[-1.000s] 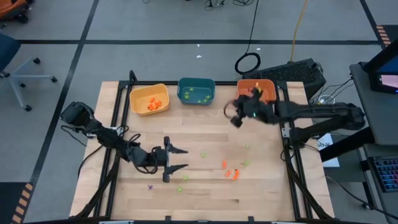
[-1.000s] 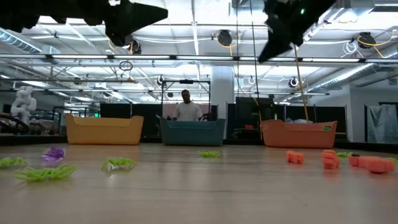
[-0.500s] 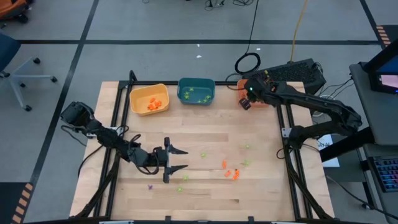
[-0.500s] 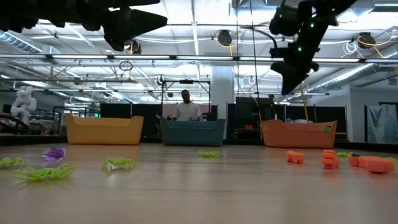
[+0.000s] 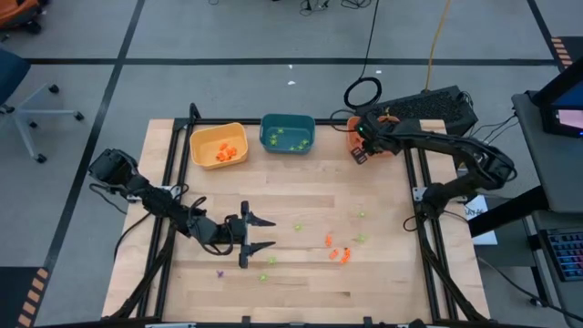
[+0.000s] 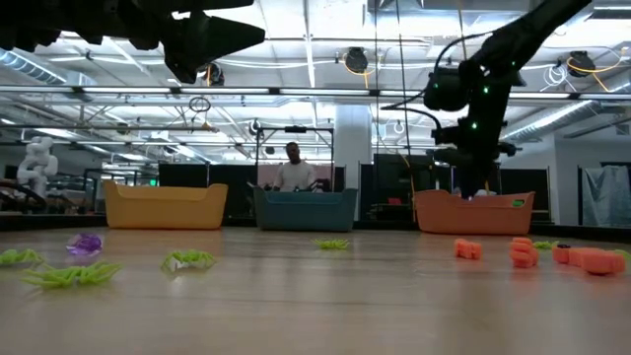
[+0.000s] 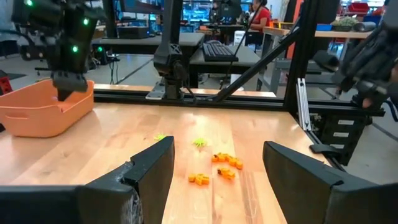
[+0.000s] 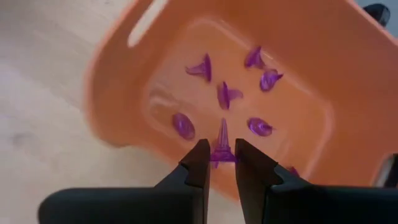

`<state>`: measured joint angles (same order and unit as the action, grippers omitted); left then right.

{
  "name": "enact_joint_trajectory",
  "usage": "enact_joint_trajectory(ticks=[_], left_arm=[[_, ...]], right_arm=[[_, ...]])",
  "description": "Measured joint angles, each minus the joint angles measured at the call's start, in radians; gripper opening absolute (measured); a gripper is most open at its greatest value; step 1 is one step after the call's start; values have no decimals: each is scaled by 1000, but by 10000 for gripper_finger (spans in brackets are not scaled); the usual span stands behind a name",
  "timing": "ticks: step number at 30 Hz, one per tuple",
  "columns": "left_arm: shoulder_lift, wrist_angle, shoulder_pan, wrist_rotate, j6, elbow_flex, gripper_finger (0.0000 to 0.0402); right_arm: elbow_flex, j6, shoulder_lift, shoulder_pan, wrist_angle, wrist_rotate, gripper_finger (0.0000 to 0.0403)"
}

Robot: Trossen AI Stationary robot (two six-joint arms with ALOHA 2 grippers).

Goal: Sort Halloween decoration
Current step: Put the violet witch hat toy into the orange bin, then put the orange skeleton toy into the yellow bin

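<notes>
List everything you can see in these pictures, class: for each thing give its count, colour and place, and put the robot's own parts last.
Yellow bin: one, table's back left, orange trinkets inside.
Teal bin: one, back middle, light-green trinkets inside.
Orange bin: one, back right, several purple trinkets inside.
Orange trinkets: a small cluster, loose on the table, front right of middle.
Light-green trinkets: several, scattered over the table's front half.
Purple trinket: one loose, front left.
Person: one, in the room behind the teal bin.
Left gripper: open, above the table's front left.
Right gripper: over the orange bin, pinching a purple trinket.
</notes>
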<state>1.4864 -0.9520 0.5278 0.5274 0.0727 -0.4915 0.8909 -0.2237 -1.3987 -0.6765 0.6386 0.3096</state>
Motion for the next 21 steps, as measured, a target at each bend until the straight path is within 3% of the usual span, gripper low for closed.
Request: enact_joint_trajectory(ticks=[8, 15, 21], left_arm=[[0, 0, 0, 0, 0, 0, 254], [0, 2, 0, 0, 0, 0, 254], [0, 4, 0, 0, -1, 0, 254]], right_arm=[[-55, -46, -48, -45, -169, 2, 45], [-56, -63, -49, -42, -169, 34, 112], [-56, -70, 41, 14, -154, 33, 161]])
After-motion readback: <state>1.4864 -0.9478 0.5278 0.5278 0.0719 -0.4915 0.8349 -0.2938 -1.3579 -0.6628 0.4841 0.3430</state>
